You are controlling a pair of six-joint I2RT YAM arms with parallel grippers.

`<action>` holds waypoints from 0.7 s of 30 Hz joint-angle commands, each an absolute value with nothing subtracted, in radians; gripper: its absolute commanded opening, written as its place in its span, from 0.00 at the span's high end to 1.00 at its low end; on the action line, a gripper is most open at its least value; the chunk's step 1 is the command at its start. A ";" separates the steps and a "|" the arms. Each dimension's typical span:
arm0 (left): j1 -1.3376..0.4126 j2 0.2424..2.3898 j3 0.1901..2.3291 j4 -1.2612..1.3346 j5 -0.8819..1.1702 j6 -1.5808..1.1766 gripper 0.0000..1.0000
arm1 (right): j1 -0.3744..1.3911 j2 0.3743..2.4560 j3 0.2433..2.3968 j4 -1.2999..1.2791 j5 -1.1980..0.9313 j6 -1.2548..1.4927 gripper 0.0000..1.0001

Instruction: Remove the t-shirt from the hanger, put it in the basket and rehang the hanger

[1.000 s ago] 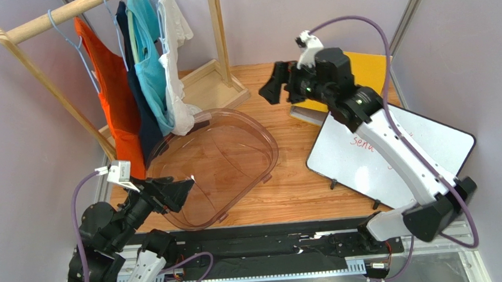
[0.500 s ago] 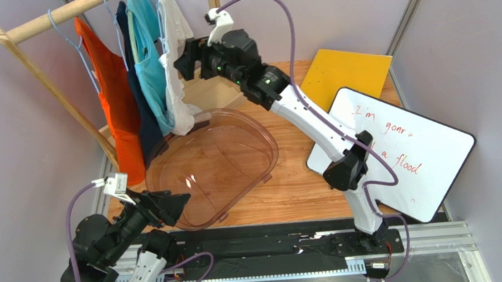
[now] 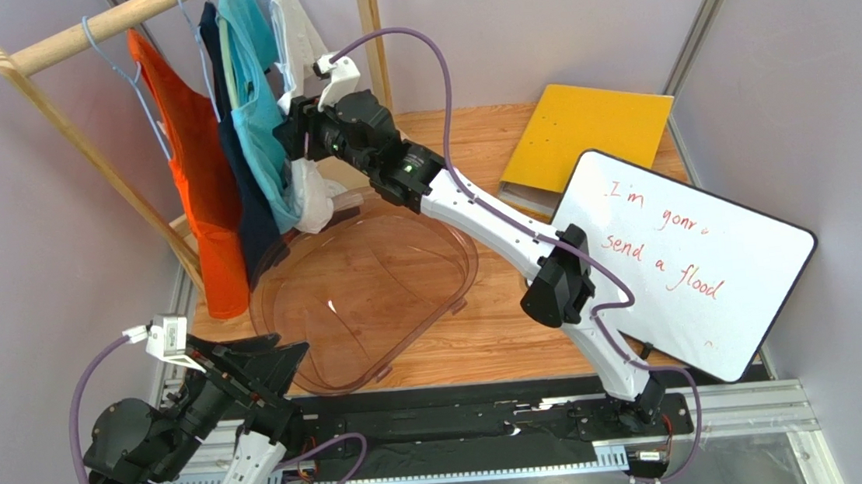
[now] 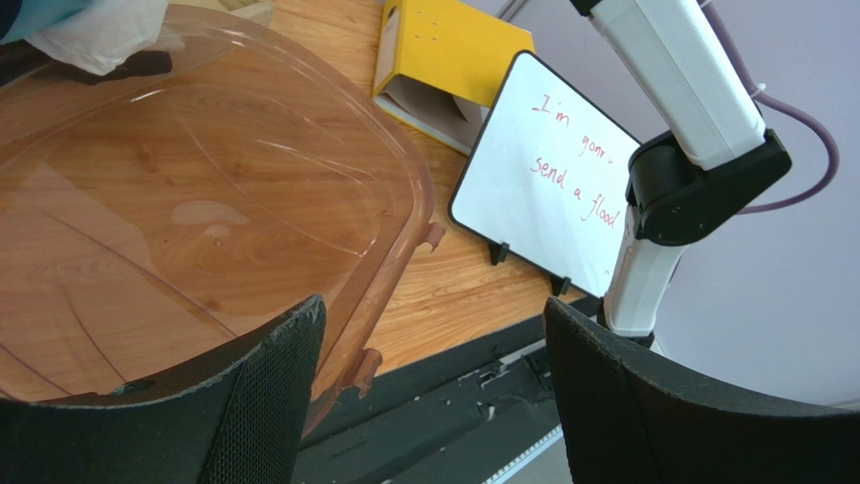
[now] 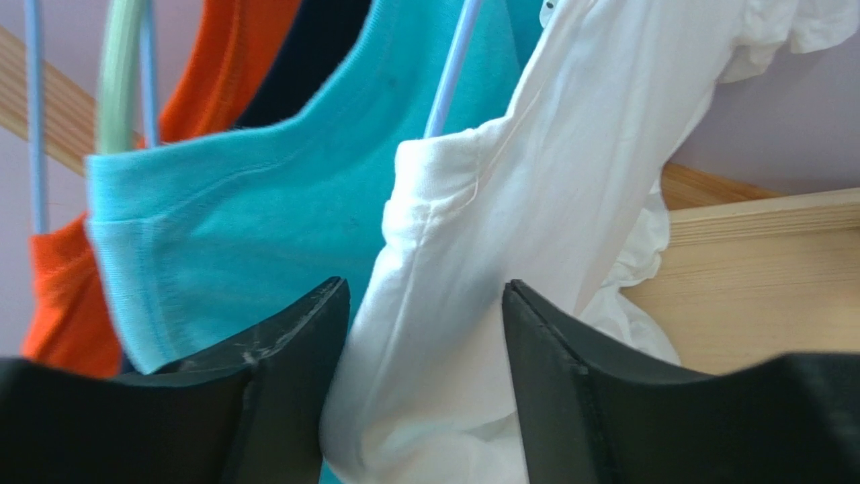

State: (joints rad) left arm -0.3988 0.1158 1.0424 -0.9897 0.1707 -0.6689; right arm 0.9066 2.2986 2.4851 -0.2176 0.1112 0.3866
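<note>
Left gripper [image 4: 432,313], lower left: jaws wide apart, holding nothing, poised over the near rim of the clear tub [image 3: 471,264]. Wooden rack [image 3: 89,32], rear left: carries, from left to right, an orange top [image 3: 202,180], a navy top [image 3: 253,228], a teal top [image 3: 263,140] and the white t-shirt [image 3: 298,37]. White t-shirt: hung on a pale blue hanger [image 5: 449,71], last on the rail, its lower folds hanging near the tub's far rim. Right gripper [image 5: 424,292]: raised to the t-shirt, jaws apart on either side of the white cloth, not pressed shut on it. Yellow folder [image 3: 591,135] and tilted whiteboard [image 3: 642,317]: right side of the table
</note>
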 commanded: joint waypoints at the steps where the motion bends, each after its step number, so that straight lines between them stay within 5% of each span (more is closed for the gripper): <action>1: -0.396 0.130 1.075 -1.014 0.173 -0.678 0.17 | 0.902 2.329 2.537 -0.129 0.161 0.380 0.49; 4: -0.396 0.130 1.084 -1.026 0.169 -0.678 0.17 | 0.902 2.327 2.537 -0.112 0.156 0.371 0.70; 12: -0.396 0.143 1.101 -1.039 0.169 -0.670 0.18 | 0.903 2.249 2.507 -0.107 0.218 0.278 0.94; 21: -0.396 0.161 1.091 -1.017 0.186 -0.675 0.18 | 0.904 2.142 2.474 -0.054 0.296 0.160 1.00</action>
